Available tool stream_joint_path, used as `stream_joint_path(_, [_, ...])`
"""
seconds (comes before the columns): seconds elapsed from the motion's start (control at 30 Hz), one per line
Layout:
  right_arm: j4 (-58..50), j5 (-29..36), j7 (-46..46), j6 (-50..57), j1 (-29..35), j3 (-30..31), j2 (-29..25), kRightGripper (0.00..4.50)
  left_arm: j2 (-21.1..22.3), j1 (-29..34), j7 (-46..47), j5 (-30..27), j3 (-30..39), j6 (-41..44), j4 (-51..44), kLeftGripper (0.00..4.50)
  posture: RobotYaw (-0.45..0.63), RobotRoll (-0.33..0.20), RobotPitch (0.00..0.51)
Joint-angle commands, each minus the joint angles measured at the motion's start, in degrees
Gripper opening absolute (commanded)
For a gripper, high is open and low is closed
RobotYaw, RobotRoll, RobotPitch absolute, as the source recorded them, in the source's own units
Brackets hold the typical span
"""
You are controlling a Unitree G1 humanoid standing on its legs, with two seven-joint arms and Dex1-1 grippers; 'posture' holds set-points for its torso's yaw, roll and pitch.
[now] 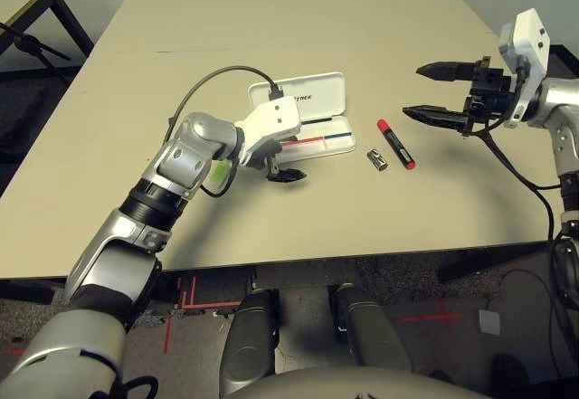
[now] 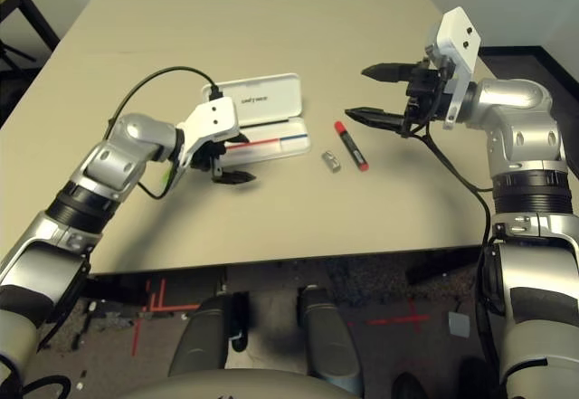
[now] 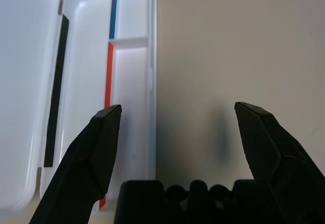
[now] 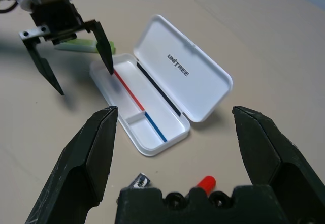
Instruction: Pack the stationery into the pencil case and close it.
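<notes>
The white pencil case lies open mid-table, lid flat behind a tray with a red-blue line. My left gripper is open at the tray's left end, with one finger over the tray and the other over bare table. The light-green stick lies left of the case, mostly hidden behind my left wrist. A red marker and a small silver-black cylinder lie right of the case. My right gripper hangs open and empty, above the table right of the marker.
A black cable loops over my left forearm. A dark-framed table stands at the back left. The tabletop's front edge runs just ahead of my body, with wide bare surface behind the case.
</notes>
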Motion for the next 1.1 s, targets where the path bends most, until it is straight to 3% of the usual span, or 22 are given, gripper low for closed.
stream_joint_path(0.03, [-2.0,0.9,2.0,0.7,1.4,0.0,-1.2,4.50,-0.6,-2.0,-2.1,2.2,-2.0,0.4,2.4,4.49,-0.04,0.000,0.148])
stream_joint_path(0.23, [-2.8,0.3,2.3,0.7,2.0,0.6,-2.2,4.50,-3.0,-4.4,-3.2,3.4,-3.0,4.5,5.7,4.49,-0.04,0.000,0.151])
stream_joint_path(0.77, [-5.0,1.7,1.2,1.8,2.8,-0.5,-2.3,4.50,-6.7,-5.2,-2.4,6.9,-2.8,2.1,16.2,4.49,-0.07,0.000,0.157])
stream_joint_path(0.83, [-5.2,1.9,1.1,1.9,3.0,-0.7,-2.6,4.50,-7.0,-5.2,-2.3,7.1,-2.6,1.7,17.0,4.21,-0.07,0.000,0.159])
stream_joint_path(0.93, [-5.0,1.8,1.3,1.8,3.1,-0.7,-3.1,4.50,-7.4,-5.1,-2.1,7.2,-2.2,1.3,17.8,3.40,-0.07,0.000,0.161])
stream_joint_path(1.1, [-3.4,1.4,1.7,1.1,1.8,-0.5,-3.8,4.50,-7.5,-5.0,-2.1,7.4,-1.5,1.2,18.1,1.41,-0.07,0.000,0.158])
